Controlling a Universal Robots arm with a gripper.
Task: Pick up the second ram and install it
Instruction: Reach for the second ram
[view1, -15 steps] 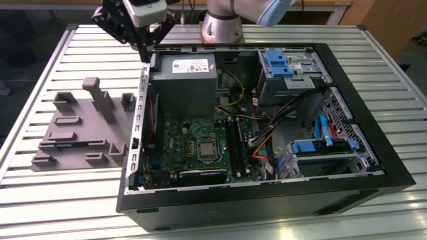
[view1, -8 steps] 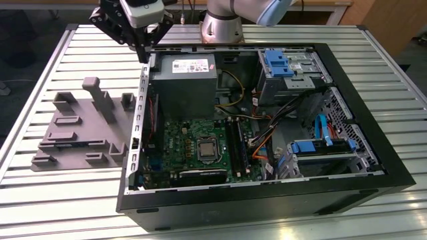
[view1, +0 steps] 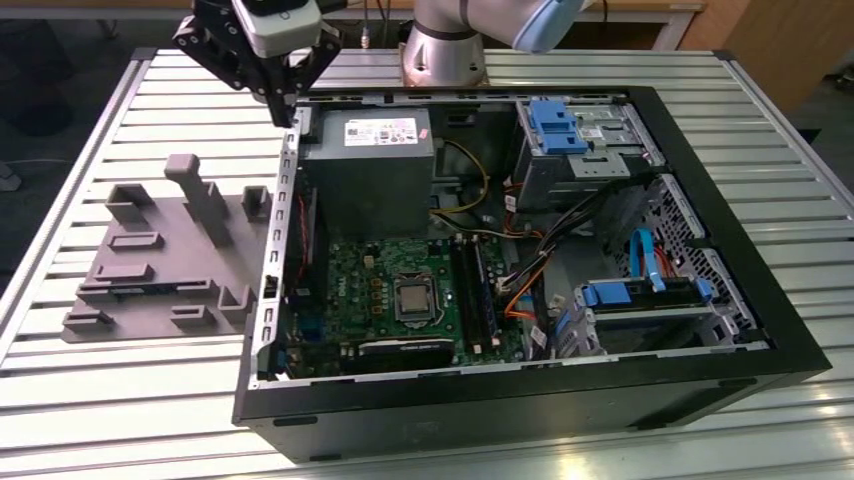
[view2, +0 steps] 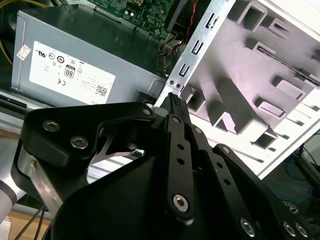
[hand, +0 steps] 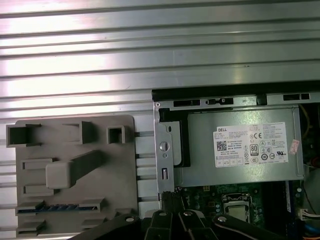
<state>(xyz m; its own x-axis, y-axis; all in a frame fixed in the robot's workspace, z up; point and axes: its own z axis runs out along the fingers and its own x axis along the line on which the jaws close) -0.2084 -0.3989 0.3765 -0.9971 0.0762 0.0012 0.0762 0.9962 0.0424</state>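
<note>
The gripper (view1: 280, 117) is hanging fingers-down over the case wall (view1: 283, 200), at 11 o'clock of the open computer case (view1: 534, 400) in the exterior view. Its fingers are pressing together at the tips with nothing between them, as seen in both wrist views (view2: 172, 100) (hand: 172, 197). The grey fixture tray (view1: 147, 300) is lying at 9 o'clock of the case, just beside it. In the first wrist view, the second ram (hand: 60, 206) is showing edge-on as a thin blue strip in a tray (hand: 75, 145) slot, with its chips hard to make out. The gripper linkage is cutting off part of the power supply (view2: 75, 55).
</note>
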